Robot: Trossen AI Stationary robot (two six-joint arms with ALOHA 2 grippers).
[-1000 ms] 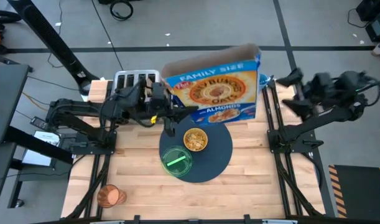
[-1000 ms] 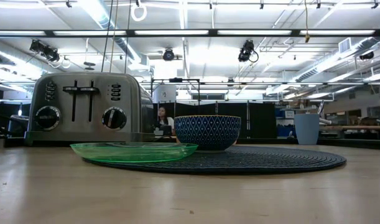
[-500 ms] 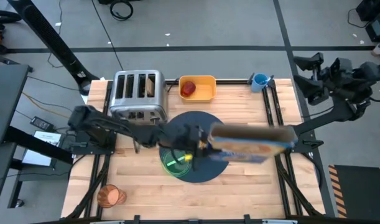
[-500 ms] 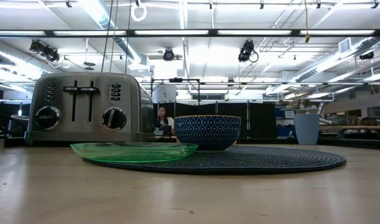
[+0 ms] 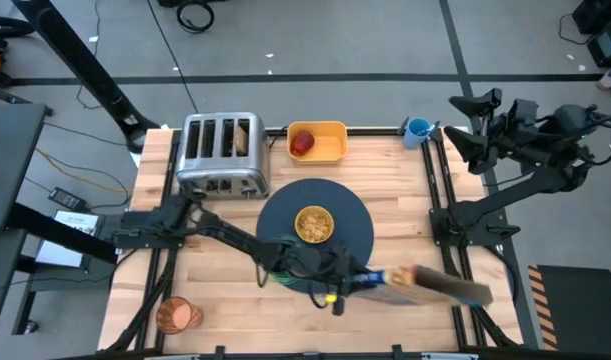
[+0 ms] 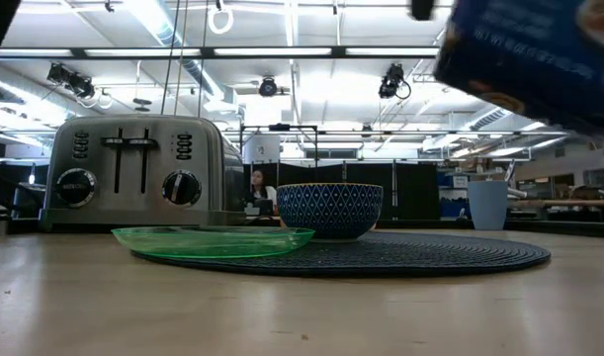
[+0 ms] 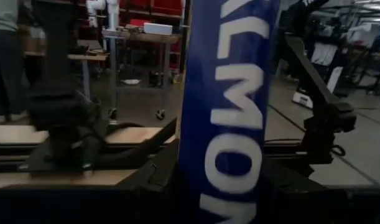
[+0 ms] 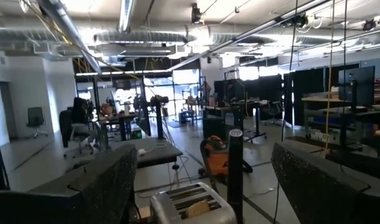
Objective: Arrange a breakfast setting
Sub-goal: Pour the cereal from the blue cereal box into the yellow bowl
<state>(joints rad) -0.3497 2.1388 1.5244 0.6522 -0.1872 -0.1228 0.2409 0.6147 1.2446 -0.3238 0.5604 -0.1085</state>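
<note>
With the left end effector [image 5: 335, 283] clamped on the cereal box [image 5: 430, 284], set it down on bare desk [image 5: 405, 320], clear of the mat [image 5: 355, 240].

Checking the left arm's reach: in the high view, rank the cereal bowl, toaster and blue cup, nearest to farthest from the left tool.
From the left tool, holding the cereal box:
1. Cereal bowl, on the mat just behind it.
2. Toaster, back left.
3. Blue cup, back right edge.

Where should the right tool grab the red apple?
Take the red apple across its widest part, coming straight down from above. The walls of the yellow tray would likely block a side approach, while the apple's rounded top is exposed. The right tool is open and free; the left tool holds the cereal box.
</note>
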